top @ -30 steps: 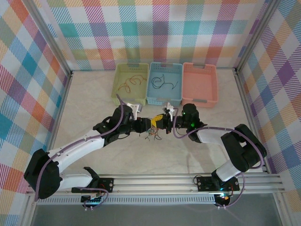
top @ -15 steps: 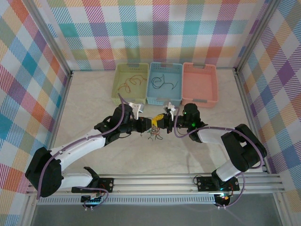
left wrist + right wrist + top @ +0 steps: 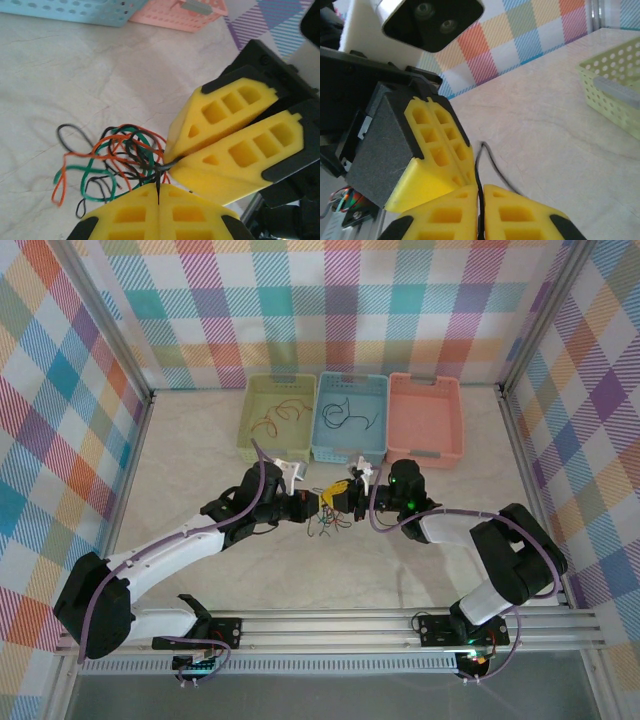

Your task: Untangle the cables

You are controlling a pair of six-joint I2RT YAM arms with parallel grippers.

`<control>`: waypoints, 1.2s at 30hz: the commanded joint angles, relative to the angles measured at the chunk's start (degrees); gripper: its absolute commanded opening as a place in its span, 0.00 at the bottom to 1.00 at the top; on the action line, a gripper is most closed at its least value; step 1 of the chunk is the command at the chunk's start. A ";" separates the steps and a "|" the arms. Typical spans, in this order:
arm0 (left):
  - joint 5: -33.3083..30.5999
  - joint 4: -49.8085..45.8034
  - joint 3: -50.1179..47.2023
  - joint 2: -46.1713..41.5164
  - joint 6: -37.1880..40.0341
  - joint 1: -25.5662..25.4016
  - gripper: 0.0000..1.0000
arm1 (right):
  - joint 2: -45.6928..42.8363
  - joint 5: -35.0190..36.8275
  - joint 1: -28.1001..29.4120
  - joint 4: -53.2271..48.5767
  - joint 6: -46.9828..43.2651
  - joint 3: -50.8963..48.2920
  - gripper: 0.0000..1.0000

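Cables (image 3: 325, 523) look partly sorted, judging from how things lie. Three baskets stand on the table (image 3: 200, 480) beyond the two end effectors. The green basket (image 3: 247, 440), ahead and to the left of the left end effector, has orange and red strands in it. The blue basket (image 3: 348, 453), straight ahead of the meeting fingertips, has black ones. The pink basket (image 3: 425, 420) sits ahead of the right end effector. What remains is a small knot (image 3: 125, 155) of orange, green, red and black wires. It is bunched just beside and below the tips of both end effectors, with its loose loops hanging above the table. So some strands appear done, while this knot has yet to be pulled apart.

The left end effector (image 3: 158, 187) is fully closed, its yellow pads pressed flat together. It pinches a dark strand of the cables at the very tips, right where the strand leaves the knot. The right end effector (image 3: 481, 192) meets it tip to tip, touching or very nearly so. Its pads stand only a bare slit apart, and a black strand (image 3: 487, 160) runs out of that slit toward the left end effector. This reads as a narrow grip on that strand, though how firm the grip is cannot be told.
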 commanded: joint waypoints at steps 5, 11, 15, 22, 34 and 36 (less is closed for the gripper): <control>-7.09 -5.32 1.48 -0.94 1.96 0.20 0.00 | -3.41 11.50 -0.30 -5.59 -2.40 -0.27 0.18; -6.81 -3.36 -0.10 -3.31 1.98 0.17 0.00 | -3.33 10.71 -0.33 -6.60 -2.94 0.24 0.14; -5.77 -2.75 -0.24 -3.31 2.46 0.20 0.00 | -1.72 4.66 -0.33 -3.50 -1.72 0.63 0.35; -3.09 -0.88 -0.73 -3.18 3.22 0.18 0.00 | 1.32 0.75 0.29 -6.28 1.52 4.16 0.46; 1.44 2.40 -1.53 -3.40 3.30 0.10 0.00 | 3.67 0.61 1.07 -11.26 1.09 7.20 0.47; 1.85 2.65 -1.68 -3.60 3.37 0.07 0.00 | 4.17 0.80 1.08 -11.99 1.03 7.64 0.47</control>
